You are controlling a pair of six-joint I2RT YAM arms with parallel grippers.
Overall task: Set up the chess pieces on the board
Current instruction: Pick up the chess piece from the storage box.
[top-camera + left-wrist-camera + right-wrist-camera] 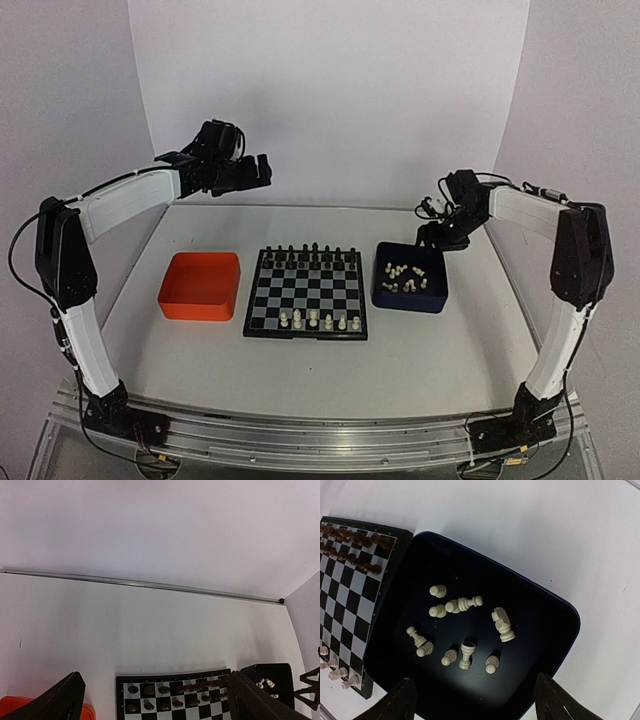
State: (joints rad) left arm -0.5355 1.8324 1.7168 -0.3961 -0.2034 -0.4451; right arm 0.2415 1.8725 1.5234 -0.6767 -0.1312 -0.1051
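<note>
The board (306,292) lies mid-table, black pieces along its two far rows and several cream-white chess pieces (315,320) on its near row. More cream pieces (465,655) lie loose in the dark blue tray (555,625), most on their sides. My right gripper (475,705) hangs open above that tray with nothing between its fingers (395,702); in the top view it (440,238) sits over the tray's far edge. My left gripper (258,170) is raised high at the back left, open and empty. Its fingers (60,702) frame the board's far rows (170,700) well below.
An orange tray (200,285), with nothing showing inside, sits left of the board. The blue tray (411,277) stands close to the board's right side. White walls close the table at the back and both sides.
</note>
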